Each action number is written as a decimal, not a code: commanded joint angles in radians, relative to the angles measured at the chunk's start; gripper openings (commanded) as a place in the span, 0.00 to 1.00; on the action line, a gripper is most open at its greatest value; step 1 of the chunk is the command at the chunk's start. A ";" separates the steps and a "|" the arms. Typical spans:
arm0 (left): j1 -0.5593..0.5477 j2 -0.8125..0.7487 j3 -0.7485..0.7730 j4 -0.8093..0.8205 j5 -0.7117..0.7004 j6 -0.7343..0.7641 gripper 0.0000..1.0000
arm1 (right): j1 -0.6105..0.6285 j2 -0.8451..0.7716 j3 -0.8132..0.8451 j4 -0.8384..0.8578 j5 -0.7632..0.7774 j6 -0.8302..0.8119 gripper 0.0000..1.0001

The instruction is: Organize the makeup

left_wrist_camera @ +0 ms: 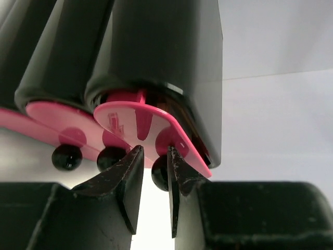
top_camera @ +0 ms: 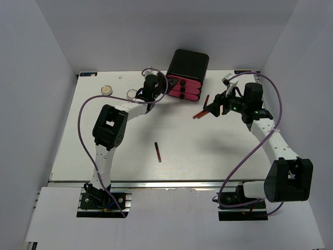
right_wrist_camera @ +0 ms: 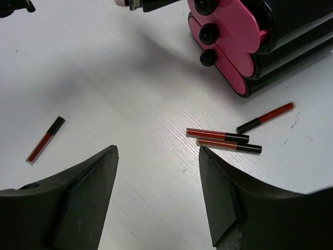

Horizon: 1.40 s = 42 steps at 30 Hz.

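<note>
Step in hand, as judged: pull open a pink drawer (left_wrist_camera: 140, 122) of the black box (top_camera: 188, 65).

Left pincer (left_wrist_camera: 154, 156): nearly closed, jaws straddling the drawer's black knob (left_wrist_camera: 158, 176). Whether they actually bite on it cannot be told.

Right pincer (right_wrist_camera: 156, 151): wide open, empty, above the bench (right_wrist_camera: 130, 78).

Makeup on the bench: three dark red sticks (right_wrist_camera: 217, 135) near the box, a fourth stick (right_wrist_camera: 44, 139) well apart. Two round compacts (top_camera: 107, 90) lie on the far side, left of the box.

To do it well: seat the knob deep between the jaws before closing. Pull slowly, straight along the drawer's run. The box looks light and may slide with the pull.
</note>
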 commanded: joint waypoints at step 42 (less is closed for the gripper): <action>0.022 0.039 -0.080 0.157 0.192 -0.012 0.60 | -0.016 0.119 -0.011 -0.099 0.170 0.058 0.89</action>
